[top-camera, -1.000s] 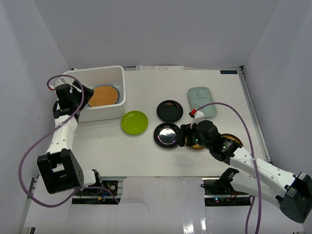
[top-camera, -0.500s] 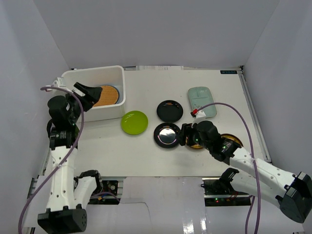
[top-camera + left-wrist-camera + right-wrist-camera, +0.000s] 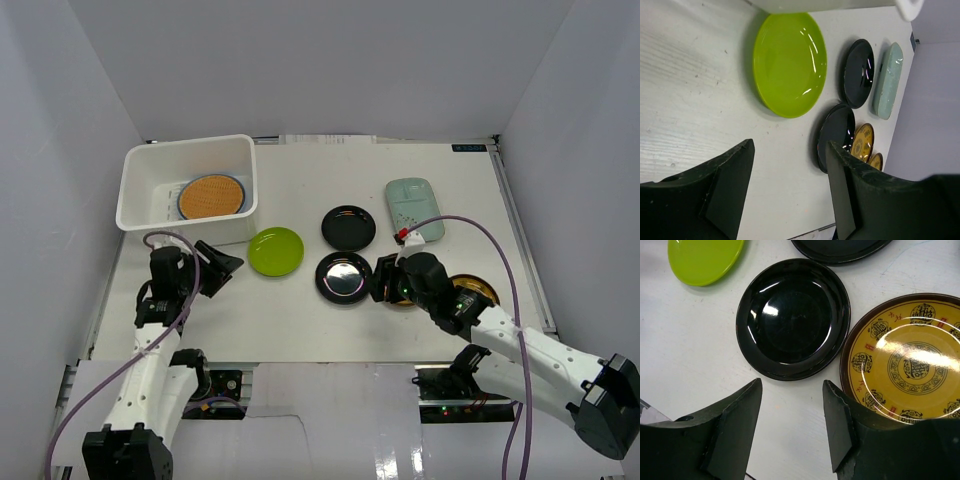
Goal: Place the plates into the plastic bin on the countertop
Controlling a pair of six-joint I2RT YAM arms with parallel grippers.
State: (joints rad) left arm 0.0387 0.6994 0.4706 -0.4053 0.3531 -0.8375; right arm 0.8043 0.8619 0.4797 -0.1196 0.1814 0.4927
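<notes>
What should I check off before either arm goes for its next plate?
1. Left pincer open and empty: ok.
2. Right pincer open and empty: ok.
3. Lime green plate lying flat, apart from the other plates, ahead of the left pincer: ok.
4. Bare floor left in the plastic bin beside the wicker plate: ok.
5. Gap between the black plate ahead of the right pincer and the gold plate: cannot tell; their rims look very close.
6. The two pincers well apart from each other: ok.
</notes>
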